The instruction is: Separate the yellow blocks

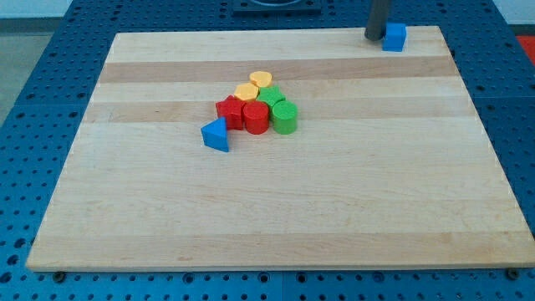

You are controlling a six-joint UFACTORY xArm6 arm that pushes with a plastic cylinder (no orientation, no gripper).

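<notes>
The two yellow blocks are sitting at the top of a tight cluster near the board's (276, 209) middle. The upper yellow block (261, 79) looks rounded or heart-like; the lower yellow block (247, 90) is lying just below and left of it, touching it. Together they are forming a short line running from upper right to lower left. Neither shows a clear long axis of its own.

My tip (374, 38) is standing at the view's top right edge of the board, well apart from the yellows. It is holding nothing, being a bare rod with nothing to open or close. It is resting just beside the left face of a blue cube (394, 37); contact cannot be confirmed.

Below the yellows, a green block (269, 97) and a green cylinder (284, 117) are packing against a red cylinder (256, 118) and a red block (228, 109). A blue wedge (216, 135) is lying at the cluster's lower left, near the red block.

No containers are in use.
</notes>
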